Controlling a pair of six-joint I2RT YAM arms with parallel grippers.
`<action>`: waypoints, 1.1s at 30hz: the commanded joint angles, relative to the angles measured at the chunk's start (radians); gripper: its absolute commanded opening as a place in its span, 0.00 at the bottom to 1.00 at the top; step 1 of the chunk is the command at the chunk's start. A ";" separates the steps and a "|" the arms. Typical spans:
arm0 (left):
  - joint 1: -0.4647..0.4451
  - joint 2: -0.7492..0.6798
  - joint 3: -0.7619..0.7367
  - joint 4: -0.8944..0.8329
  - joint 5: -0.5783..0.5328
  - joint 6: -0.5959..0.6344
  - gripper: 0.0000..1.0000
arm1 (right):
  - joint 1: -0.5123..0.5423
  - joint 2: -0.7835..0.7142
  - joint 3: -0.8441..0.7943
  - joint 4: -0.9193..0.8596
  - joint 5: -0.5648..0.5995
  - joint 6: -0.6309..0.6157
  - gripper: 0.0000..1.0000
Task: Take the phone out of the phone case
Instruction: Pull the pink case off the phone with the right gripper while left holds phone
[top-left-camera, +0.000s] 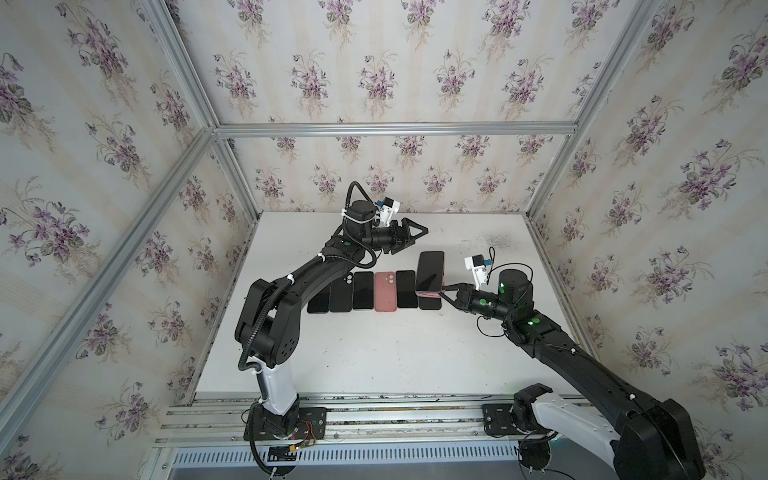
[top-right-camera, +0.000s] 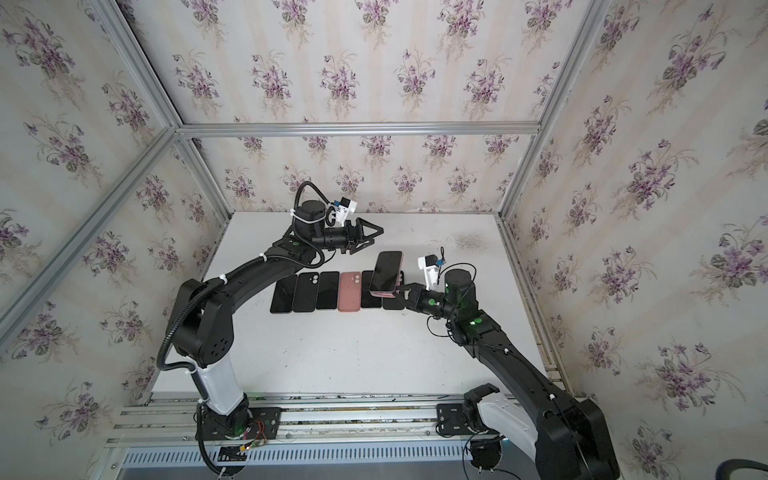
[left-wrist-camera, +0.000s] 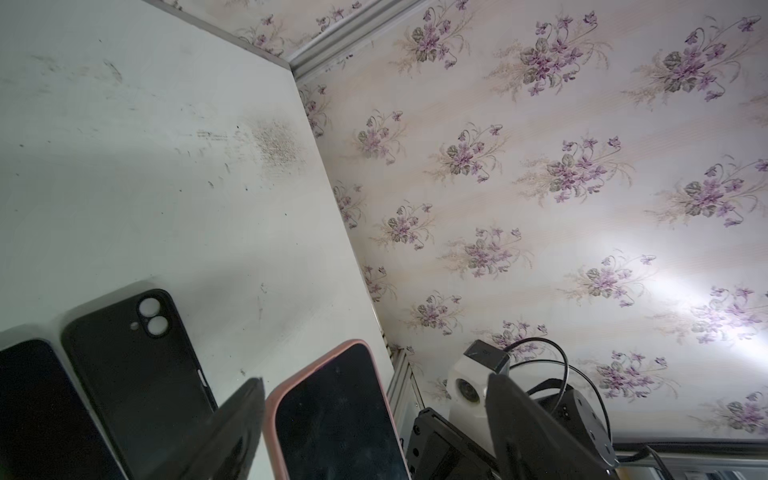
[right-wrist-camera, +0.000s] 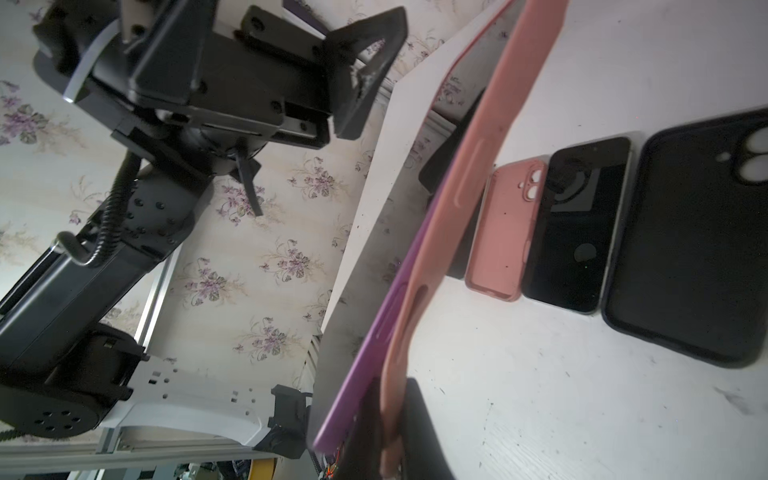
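The right gripper (top-left-camera: 441, 293) is closed on the near end of the pink phone case (right-wrist-camera: 478, 166) and holds it in the air. In the right wrist view its dark fingers (right-wrist-camera: 419, 415) stand on both sides of the pink wall of the case. The phone (top-left-camera: 430, 270) sits in the case with its dark screen up, and its long side points away from the gripper toward the far side. In the right wrist view a purple edge (right-wrist-camera: 365, 332) runs along the pink wall and is wider close to the fingers. Whether the phone is partly out of the case there, I cannot tell.

The left gripper (top-left-camera: 411, 239) is wide open and holds nothing. It hovers farther back and a little to the left of the phone, apart from it.

Below the held phone, a row of flat things lies side by side on the white table (top-left-camera: 374, 353). At the right end of the row a black case (left-wrist-camera: 137, 353) with round camera holes lies partly under the held phone. Left of it comes a dark phone (top-left-camera: 406, 289), then a second pink case (top-left-camera: 385, 291), then more dark pieces, and the last one is partly hidden by the left arm. A scuffed patch (top-left-camera: 496, 240) marks the far right of the table.
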 joint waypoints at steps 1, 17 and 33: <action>-0.007 -0.025 0.038 -0.114 -0.089 0.138 1.00 | -0.018 0.008 0.008 -0.003 -0.006 0.024 0.00; -0.287 -0.159 0.085 -0.652 -0.402 0.991 0.97 | -0.060 0.120 0.093 -0.057 -0.033 0.070 0.00; -0.371 -0.020 0.193 -0.727 -0.709 1.114 0.75 | -0.060 0.125 0.108 -0.059 -0.047 0.077 0.00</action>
